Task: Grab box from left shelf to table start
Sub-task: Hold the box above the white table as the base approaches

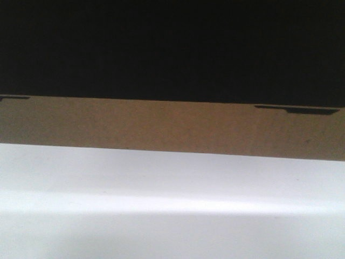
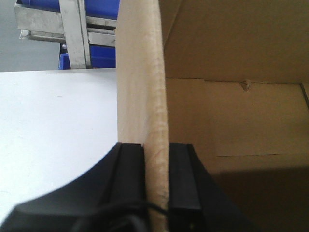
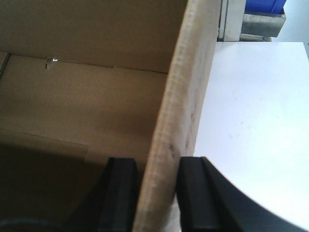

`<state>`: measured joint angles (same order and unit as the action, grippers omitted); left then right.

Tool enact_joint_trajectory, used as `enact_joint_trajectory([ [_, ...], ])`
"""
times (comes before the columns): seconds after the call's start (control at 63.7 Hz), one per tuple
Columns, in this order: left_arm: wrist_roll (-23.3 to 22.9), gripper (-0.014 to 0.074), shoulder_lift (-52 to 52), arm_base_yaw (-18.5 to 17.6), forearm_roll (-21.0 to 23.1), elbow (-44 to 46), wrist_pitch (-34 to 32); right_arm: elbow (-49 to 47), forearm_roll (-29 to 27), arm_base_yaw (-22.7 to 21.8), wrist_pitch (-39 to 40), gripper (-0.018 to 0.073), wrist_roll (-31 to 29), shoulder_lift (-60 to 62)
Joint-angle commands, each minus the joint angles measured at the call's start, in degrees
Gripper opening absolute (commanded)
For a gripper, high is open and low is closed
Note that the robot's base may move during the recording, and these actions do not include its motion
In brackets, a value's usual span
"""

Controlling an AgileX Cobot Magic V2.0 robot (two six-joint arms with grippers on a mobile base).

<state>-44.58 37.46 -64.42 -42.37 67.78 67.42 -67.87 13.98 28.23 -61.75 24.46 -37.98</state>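
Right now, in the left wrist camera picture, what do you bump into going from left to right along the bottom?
Table → outer finger of the left gripper → box wall pinched edge-on between the fingers → inner finger → inside of the box.

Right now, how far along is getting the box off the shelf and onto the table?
Nearly finished. Done: the box sits on the white table, with the shelf behind it. In hand: the left tool and right tool each pinch an opposite box wall. Left: open both tools and pull the arms back.
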Motion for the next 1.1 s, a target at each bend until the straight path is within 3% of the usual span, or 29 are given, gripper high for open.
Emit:
enact_joint_trajectory([
  [0.0, -0.93, -0.0094, 0.2, -0.22, -1.16, 2.58, -9.41, -1.82, 4.62, -0.54, 5.62, 0.0057, -0.76, -0.04],
  [0.11, -0.93, -0.0094, 1.93, -0.22, 1.26, 2.58, -9.53, -1.82, 4.62, -0.54, 5.8, 0.0057, -0.76, -0.04],
  [0.565, -0.93, -0.0094, 4.24, -0.22, 1.52, 2.58, -11.55, -1.82, 3.57, -0.54, 6.25, 0.0057, -0.76, -0.09],
  [0.832, 0.34, -0.0094, 4.24, -0.22, 4.39, 2.58, -11.11, -3.3, 13.13, -0.54, 0.33, 0.0057, 2.39, -1.01],
  [1.083, 0.85, -0.0094, 4.36, -0.22, 4.61, 2.58, -11.11, -5.3, 14.0, -0.54, -1.14, 0.0057, 1.96, -1.7],
])
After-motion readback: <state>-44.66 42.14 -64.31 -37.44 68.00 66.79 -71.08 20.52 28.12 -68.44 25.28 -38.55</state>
